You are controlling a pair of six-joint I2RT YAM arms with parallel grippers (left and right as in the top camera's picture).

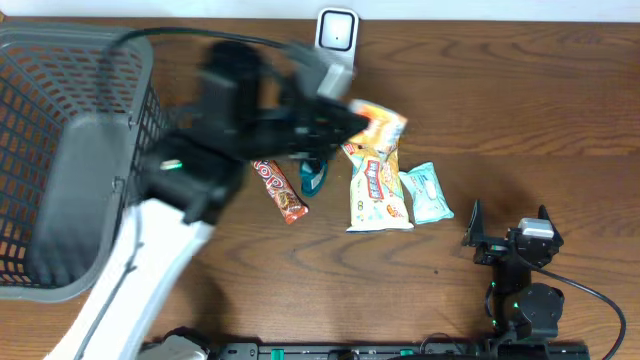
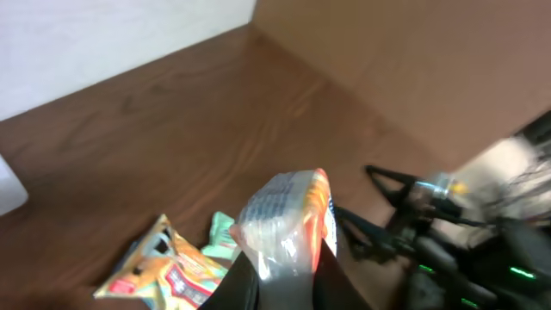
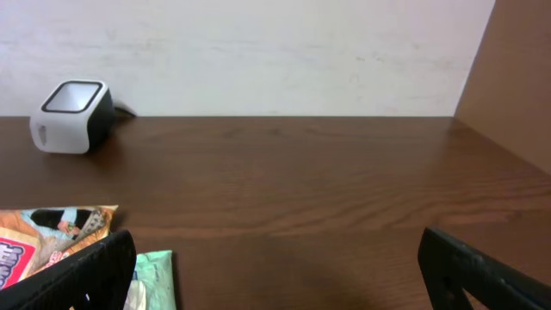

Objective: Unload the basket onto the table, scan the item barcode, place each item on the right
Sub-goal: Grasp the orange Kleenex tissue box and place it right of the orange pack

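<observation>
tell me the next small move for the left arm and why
The left claw is shut on the orange snack packet, lifted a little short of the scanner, and I see no barcode turned toward it. So probably: lower the packet to the right of the pile, away from the scanner, and let go.

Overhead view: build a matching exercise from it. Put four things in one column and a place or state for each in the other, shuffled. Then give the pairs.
Things
1. grey basket
2. scanner
3. orange snack packet
4. right claw

Places or states
A. gripped in the left claw
B. open, holding nothing
C. at the left end of the table
D. by the table's far edge, near the middle

Pairs: 1-C, 2-D, 3-A, 4-B
</observation>
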